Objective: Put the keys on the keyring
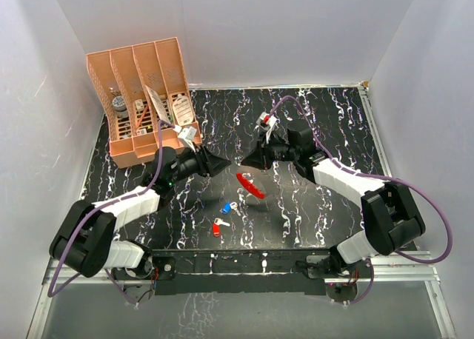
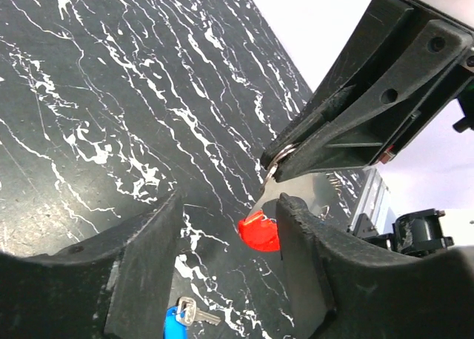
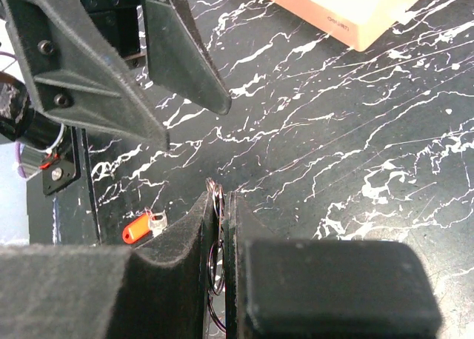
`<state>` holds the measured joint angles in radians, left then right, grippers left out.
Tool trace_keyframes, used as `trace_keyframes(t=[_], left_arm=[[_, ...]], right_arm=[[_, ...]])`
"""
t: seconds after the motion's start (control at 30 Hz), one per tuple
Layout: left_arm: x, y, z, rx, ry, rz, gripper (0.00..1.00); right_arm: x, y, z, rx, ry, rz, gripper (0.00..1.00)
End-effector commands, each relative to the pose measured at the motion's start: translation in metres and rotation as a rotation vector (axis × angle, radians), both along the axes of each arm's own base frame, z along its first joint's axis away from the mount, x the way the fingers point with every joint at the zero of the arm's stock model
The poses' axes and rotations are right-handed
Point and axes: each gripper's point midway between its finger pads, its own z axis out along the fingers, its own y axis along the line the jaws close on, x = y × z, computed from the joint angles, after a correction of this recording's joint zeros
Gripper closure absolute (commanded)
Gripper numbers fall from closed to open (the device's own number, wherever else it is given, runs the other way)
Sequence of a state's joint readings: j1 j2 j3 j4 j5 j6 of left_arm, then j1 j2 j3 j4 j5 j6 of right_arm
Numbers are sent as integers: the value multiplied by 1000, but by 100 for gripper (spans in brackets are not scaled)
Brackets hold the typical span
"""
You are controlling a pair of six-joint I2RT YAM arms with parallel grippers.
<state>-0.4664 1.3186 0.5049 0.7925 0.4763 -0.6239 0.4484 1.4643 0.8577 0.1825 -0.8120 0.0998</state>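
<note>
Nothing is threaded yet, as I read it: the 2 keys lie loose on the table point(image 1: 333, 124), the blue key point(image 1: 227, 206) and the red key point(image 1: 217, 227) near each other, both blades toward the upper right in the top view. My right gripper point(image 1: 249, 159) is pinched tight on the keyring point(image 1: 250, 185) at its thin wire end. The loop hangs below the jaws, long axis slanting down, red strip lowest. It does not touch the table. My left gripper point(image 1: 215, 163) faces it, fingers half apart, empty.
</note>
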Motion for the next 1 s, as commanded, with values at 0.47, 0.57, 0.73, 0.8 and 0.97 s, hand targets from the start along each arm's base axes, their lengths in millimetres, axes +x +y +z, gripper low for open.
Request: trace_keyframes(t=[0.47, 0.57, 0.73, 0.8, 0.97], left_arm=[[-18, -21, 26, -272, -60, -158, 31], [-21, -26, 30, -327, -74, -210, 31], [-22, -35, 30, -417, -57, -288, 37], [-21, -38, 26, -410, -59, -285, 38], [-20, -37, 36, -411, -112, -269, 43]], right_arm=[[24, 15, 65, 200, -65, -56, 100], [25, 16, 69, 218, -60, -58, 100], [26, 20, 72, 245, -27, -50, 100], [26, 22, 75, 255, -18, -43, 100], [25, 25, 78, 271, -1, -32, 100]])
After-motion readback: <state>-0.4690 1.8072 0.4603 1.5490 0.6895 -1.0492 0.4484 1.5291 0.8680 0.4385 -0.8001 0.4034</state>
